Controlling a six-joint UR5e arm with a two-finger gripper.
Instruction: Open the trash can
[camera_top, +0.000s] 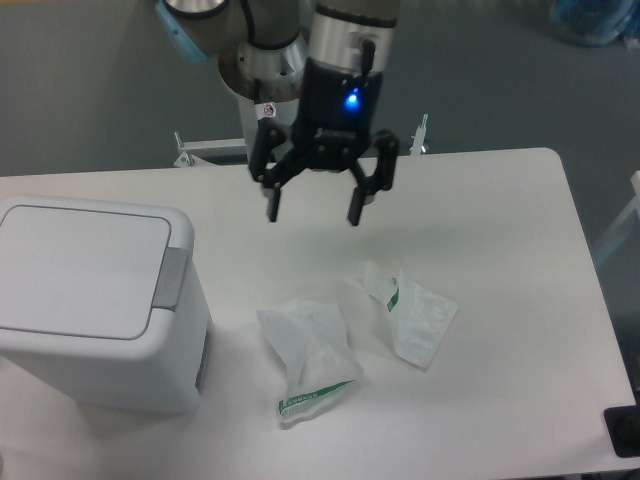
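The trash can (95, 300) stood at the left end of the white worktop (500, 230), near the front edge. It was a white boxy bin with rounded corners, and its flat rectangular lid (80, 270) lay shut, so nothing of its inside could be seen. A grey tab (171, 278) sat at the lid's right edge.

The tool (312, 212) hung above the worktop's rear middle, well apart from the bin and to its upper right. Its two black fingers (272, 200) were spread wide and pointed downward, with nothing between them. A blue light (350, 99) glowed on its dark body.

Two small clear plastic bags with green print lay on the worktop right of the bin. The nearer bag (308, 357) lay crumpled just beside the bin's lower right corner; the other bag (412, 315) lay further right, close to the first.
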